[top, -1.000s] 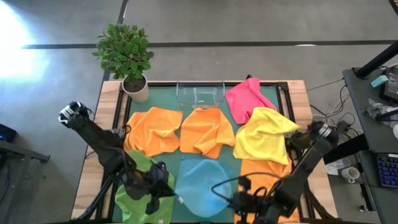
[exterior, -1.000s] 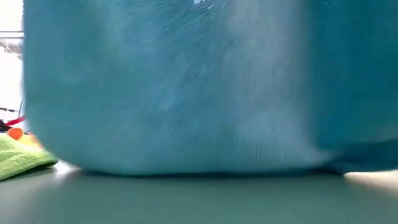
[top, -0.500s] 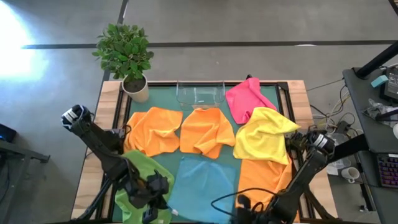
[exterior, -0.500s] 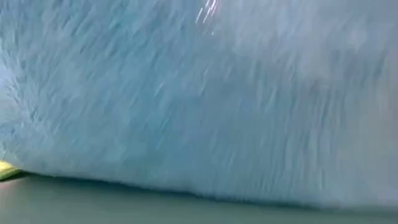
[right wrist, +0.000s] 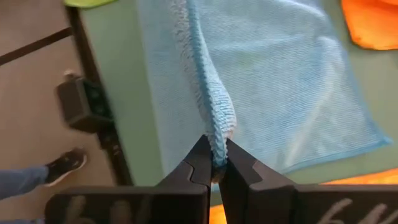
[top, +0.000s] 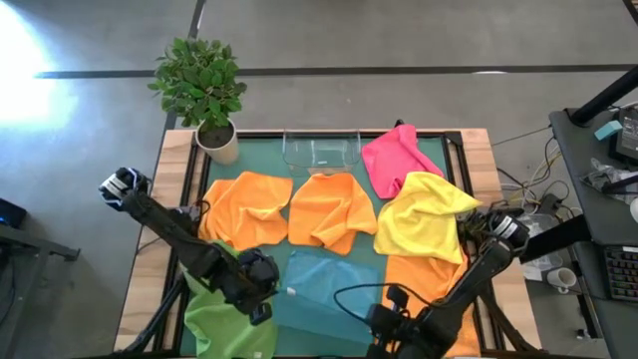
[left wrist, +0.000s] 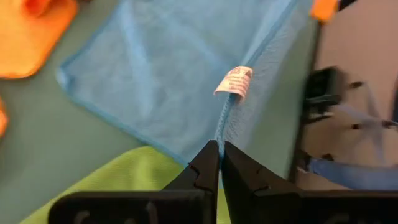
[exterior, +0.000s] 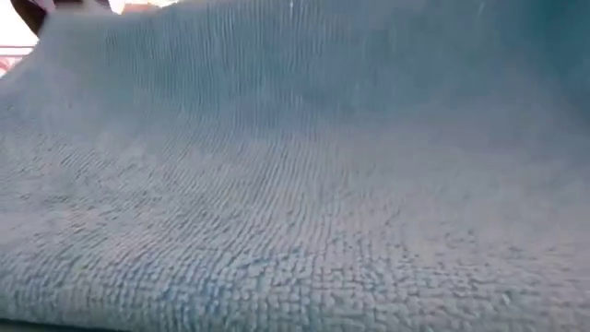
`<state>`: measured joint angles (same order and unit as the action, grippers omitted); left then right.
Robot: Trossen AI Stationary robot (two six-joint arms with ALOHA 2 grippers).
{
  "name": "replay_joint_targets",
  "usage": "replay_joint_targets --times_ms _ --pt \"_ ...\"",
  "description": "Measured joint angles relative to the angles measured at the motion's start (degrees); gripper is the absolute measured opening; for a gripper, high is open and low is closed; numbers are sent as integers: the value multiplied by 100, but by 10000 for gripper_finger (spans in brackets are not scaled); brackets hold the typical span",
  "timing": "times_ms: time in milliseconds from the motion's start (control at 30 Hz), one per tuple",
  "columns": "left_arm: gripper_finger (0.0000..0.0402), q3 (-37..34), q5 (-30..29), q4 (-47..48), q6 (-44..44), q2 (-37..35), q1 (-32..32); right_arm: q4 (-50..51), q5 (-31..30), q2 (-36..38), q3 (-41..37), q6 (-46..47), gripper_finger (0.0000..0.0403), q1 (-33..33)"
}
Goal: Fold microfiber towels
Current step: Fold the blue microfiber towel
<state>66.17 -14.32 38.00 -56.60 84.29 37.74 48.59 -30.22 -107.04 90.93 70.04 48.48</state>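
The light blue towel (top: 329, 289) lies at the table's near middle and fills the low view (exterior: 295, 184). My left gripper (top: 271, 295) is shut on its near left corner, and my right gripper (top: 385, 317) is shut on its near right corner. A green towel (top: 224, 319) lies at the near left. Two orange towels (top: 249, 209) (top: 324, 211) lie in the middle, and a third (top: 429, 289) lies at the near right. A yellow towel (top: 429, 219) lies partly on the third orange towel. A pink towel (top: 392, 160) lies at the far right. My left gripper (left wrist: 219, 147) pinches the blue towel's hemmed edge (left wrist: 222, 127) between its two fingers, a little short of the white label (left wrist: 235, 81). The edge runs straight away from the fingers. This corner is lifted, and the far part of the towel lies on the mat. My right gripper (right wrist: 214, 148) pinches a bunched, rolled stretch of the towel's edge (right wrist: 217, 121) between its two fingers. One layer or several, I cannot tell. The edge rises off the mat to the fingers, and the rest of the towel lies spread on the table.
A clear plastic tray (top: 321, 150) stands at the far middle, and a potted plant (top: 204, 95) stands at the far left corner. Bare green mat (top: 234, 269) shows between the orange, green and blue towels. A person's shoe (right wrist: 59, 167) shows beyond the table's near edge.
Both grippers first drew the blue towel toward the table's near edge, laying it down flat from hanging in the air. They then went back toward the far edge, carrying its near edge along. The far edge stayed in place.
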Motion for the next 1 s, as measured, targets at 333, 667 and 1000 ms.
replay_joint_targets --times_ms 333,667,1000 --pt "0 -445 -365 -39 5 0 -456 741 211 -107 -39 356 8 -339" --pt "0 -864 -425 -561 255 0 -702 806 527 -107 -300 735 9 -527" --pt "0 -865 -537 -617 749 0 -992 831 676 -107 -362 914 9 -688"
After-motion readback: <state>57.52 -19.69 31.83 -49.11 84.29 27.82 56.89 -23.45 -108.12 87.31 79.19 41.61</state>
